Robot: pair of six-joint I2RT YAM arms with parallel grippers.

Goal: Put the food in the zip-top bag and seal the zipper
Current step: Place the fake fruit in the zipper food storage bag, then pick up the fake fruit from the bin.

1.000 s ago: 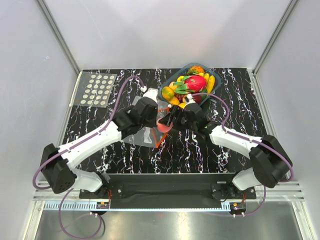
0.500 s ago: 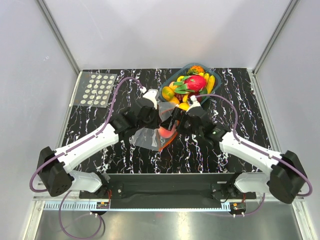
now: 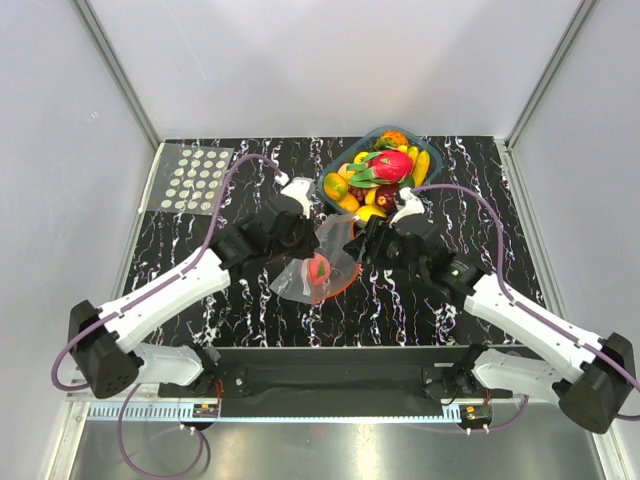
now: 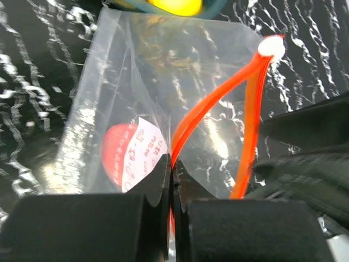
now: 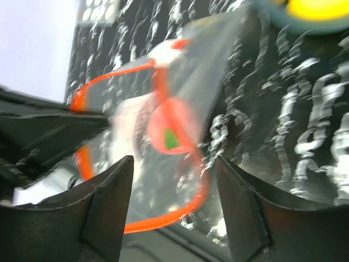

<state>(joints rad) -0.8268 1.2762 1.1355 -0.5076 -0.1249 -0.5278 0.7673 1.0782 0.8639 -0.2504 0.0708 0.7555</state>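
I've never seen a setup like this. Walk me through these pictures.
Two robot arms stand at a black table, each ending in a two-finger gripper. One picture looks down from above; the other two come from wrist cameras. On the table lie a tray of toy fruit and a dotted sheet. The left gripper pinches the zipper of a clear bag with one red fruit inside. The right gripper is open and empty.

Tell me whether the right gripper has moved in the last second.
Yes. The right gripper has backed off rightward, from below the tray's left edge toward its middle.
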